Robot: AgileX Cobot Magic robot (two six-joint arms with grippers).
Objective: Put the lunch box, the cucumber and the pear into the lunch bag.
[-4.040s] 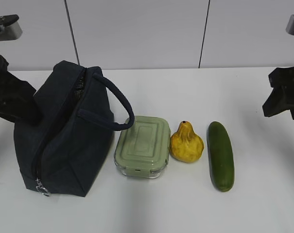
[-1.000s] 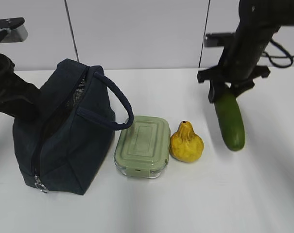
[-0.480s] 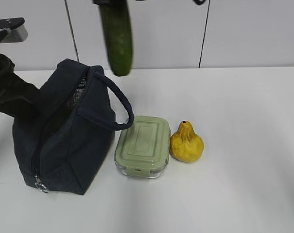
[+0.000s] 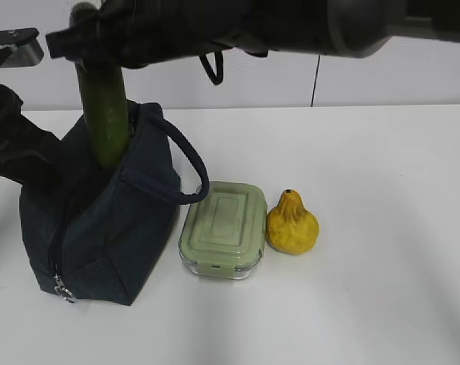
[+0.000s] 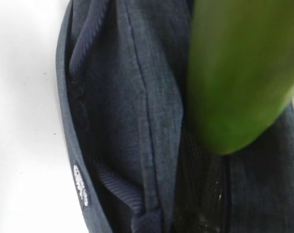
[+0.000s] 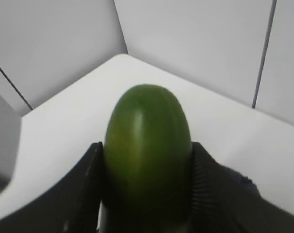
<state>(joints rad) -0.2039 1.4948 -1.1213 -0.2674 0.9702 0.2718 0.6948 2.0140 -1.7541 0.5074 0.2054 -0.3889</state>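
Observation:
The navy lunch bag stands at the left with its top zipper open; it fills the left wrist view. My right gripper has reached across from the right and is shut on the cucumber, holding it upright with its lower end in the bag's opening. The cucumber's tip shows over the opening in the left wrist view. In the right wrist view it sits between my fingers. The lunch box and the pear lie right of the bag. My left gripper is against the bag's far left side, its jaws hidden.
The bag's loop handle arches over toward the lunch box. The zipper's metal ring pull hangs at the bag's near lower corner. The right arm spans the top of the exterior view. The white table lies right of the pear.
The right gripper has carried the cucumber left and down, from above the handle into the bag's opening. The left arm, the lunch box and the pear have not moved.

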